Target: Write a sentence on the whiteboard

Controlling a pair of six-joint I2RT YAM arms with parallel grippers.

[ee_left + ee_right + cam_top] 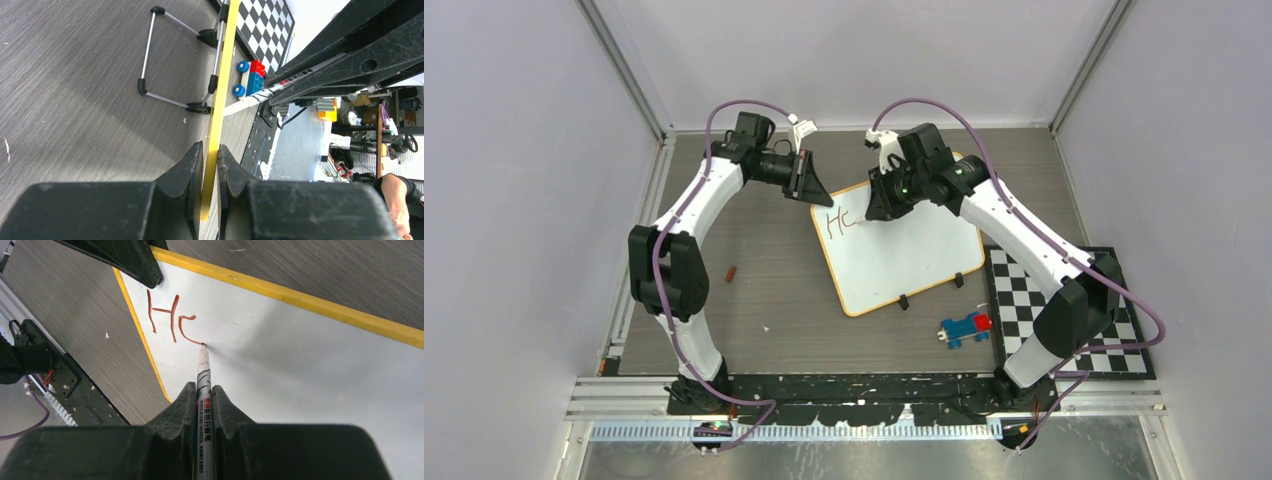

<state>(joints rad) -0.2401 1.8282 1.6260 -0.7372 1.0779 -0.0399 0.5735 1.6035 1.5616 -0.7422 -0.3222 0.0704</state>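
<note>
The whiteboard [914,260], white with a yellow rim, stands propped at a tilt on the grey surface [764,300] between the two arms. Near its far-left corner we read red strokes [167,320], an "H" and a "c". The right claw [203,388] pinches a white marker [202,362], whose tip touches the end of the second letter. The left claw [210,150] is pressed together on the board's yellow edge. From above, the marker sticks out of the right claw, so we can make out its tip there. Only the left wrist view shows the board edge-on, with a wire stand [150,55] clipped to it. Beyond the stand is a blue-and-red brick car [251,76] near a checkered mat [262,22].
</note>
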